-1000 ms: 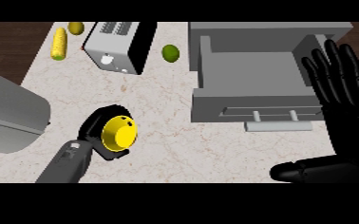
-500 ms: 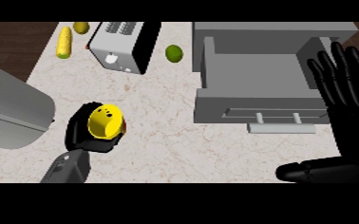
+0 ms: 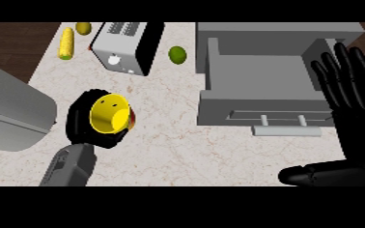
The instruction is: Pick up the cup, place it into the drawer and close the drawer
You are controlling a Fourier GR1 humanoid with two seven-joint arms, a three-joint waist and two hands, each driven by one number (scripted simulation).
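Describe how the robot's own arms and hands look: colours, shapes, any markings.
The left forearm is a grey, boxy segment with darker slot-like markings on its face, ending in a glossy black left hand. The right hand is also glossy black, with long, slender, segmented fingers and a thick rounded thumb. No cables or sleeves show.

No text, label, brand, number or sign can be read on anything in the head view. The cup [image 3: 108, 113], the toaster [image 3: 127, 46] and the drawer [image 3: 265, 79] carry no lettering that can be made out.
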